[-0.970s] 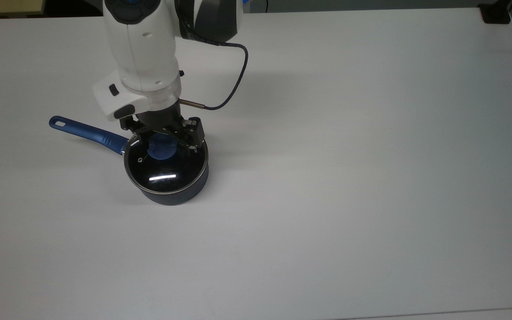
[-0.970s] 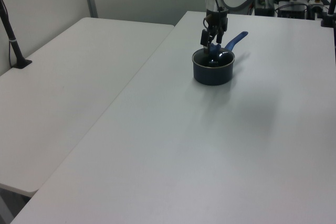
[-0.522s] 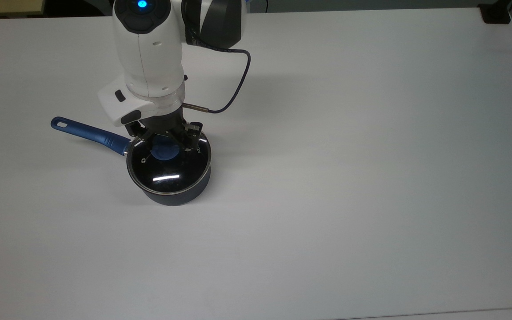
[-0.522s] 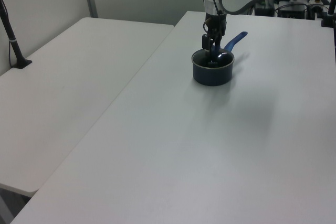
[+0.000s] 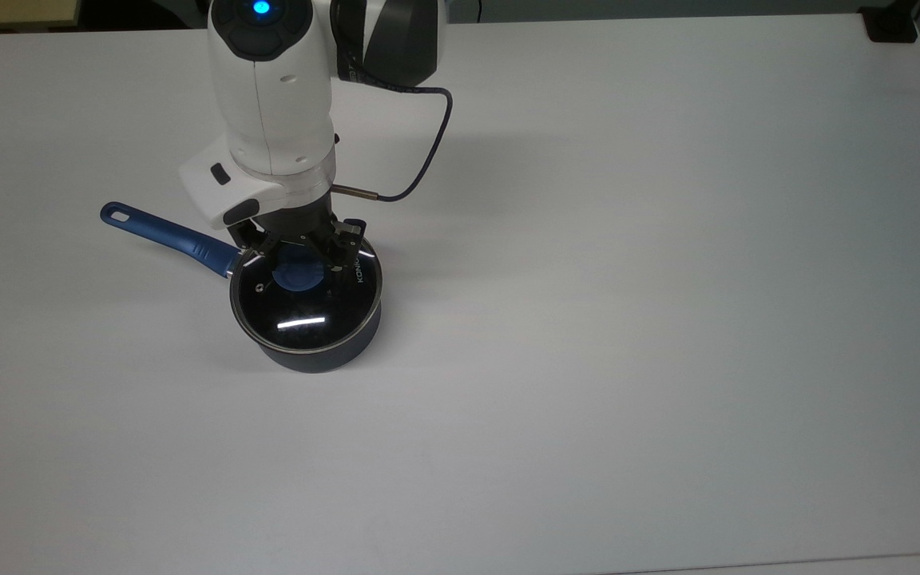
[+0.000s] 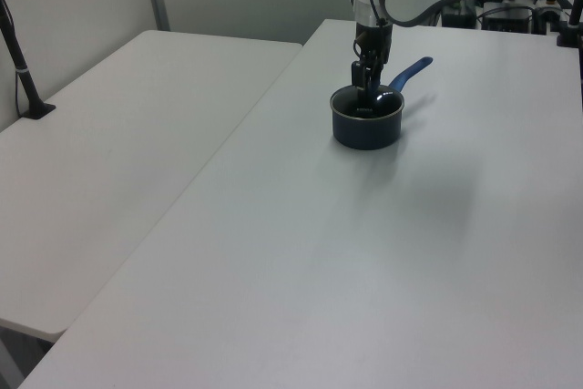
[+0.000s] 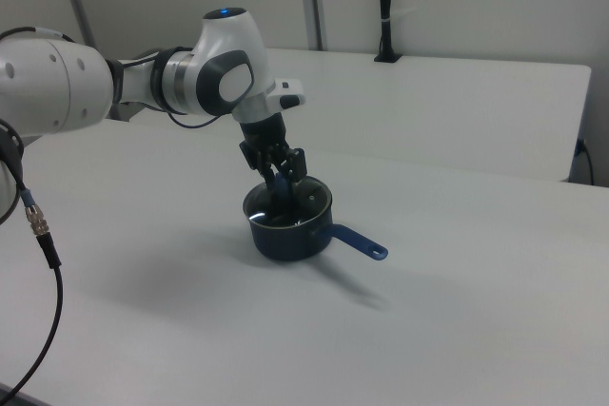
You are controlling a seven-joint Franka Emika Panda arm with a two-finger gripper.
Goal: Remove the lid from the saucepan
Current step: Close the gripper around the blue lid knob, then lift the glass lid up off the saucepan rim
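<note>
Item 1. Large white matte table (image 5: 668,319): one broad surface on which the pot stands, toward the top view's left; a second similar table is set beside it in the left view.

Item 2. White and grey jointed robot arm (image 5: 272,104): reached down over the pot from the top view's upper edge, a thin dark cable looped from its wrist.

Item 3. Small round dark navy saucepan (image 5: 316,351) with a long blue handle (image 5: 164,235), holed at its end and pointed to the top view's upper left.

Item 4. Round clear glass lid (image 5: 304,307) with a metal rim, seated flat on the saucepan, "KONKA" lettering at its edge.

Item 5. Black two-finger gripper (image 5: 298,257): fingers set narrowly on either side of the blue round knob (image 5: 298,275); whether the knob is actually clamped cannot be told.

Risks, as judged: if the knob is caught off-centre or only lightly, the lid could tilt or slip on lifting and drop back on the rim. If the rim binds, the light pan could be dragged or raised with it.

Changes noted: over the last second the gripper has been lowered and its fingers drawn in about the knob. Pan and handle have been shifted slightly toward the top view's right, which suggests contact was made.
</note>
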